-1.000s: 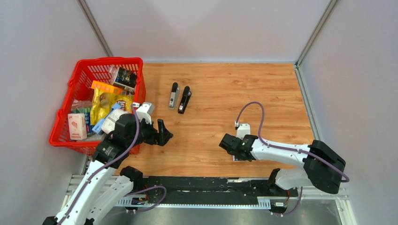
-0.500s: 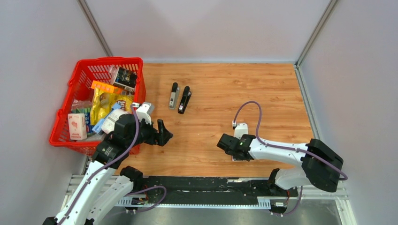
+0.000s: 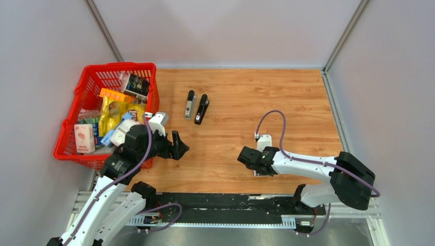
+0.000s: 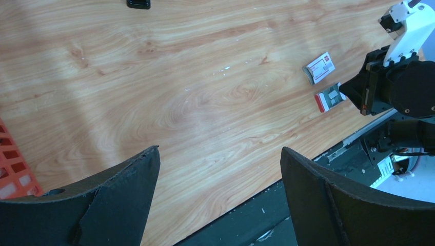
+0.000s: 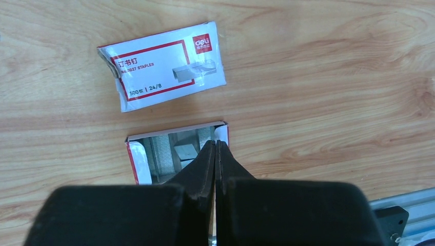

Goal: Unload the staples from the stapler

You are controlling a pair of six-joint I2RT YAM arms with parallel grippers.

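Counter: the wooden counter (image 3: 241, 97) shows whole from the top camera, with both my arms based at its near edge.
Basket: a red basket (image 3: 118, 65) sits at the far left, full of packets. I take it to be no part of this job.
Left fingers: my left fingers (image 4: 123, 200) are spread wide and hold nothing. They hover over bare wood beside the basket.
Right fingers: my right fingers (image 5: 202, 169) are pressed together with nothing visible between them, tips down at the open tray near the front edge.
Staplers: the grey-topped stapler (image 3: 190, 104) and the black stapler (image 3: 201, 108) lie side by side toward the back, well apart from both arms. They are too small for me to tell whether they are open or loaded.
Box sleeve: the red-and-white sleeve (image 5: 161, 64) lies flat just beyond the tray.
Tray: the inner tray (image 5: 137, 154) is open and partly hidden under my right fingers.
Staples: the staples (image 5: 185, 150) lie in the tray, silvery strips with a short piece on top, just beside my right fingers.
Progress: I judge that some staples are already out and boxed. Left to do: check each stapler and move any remaining strip.
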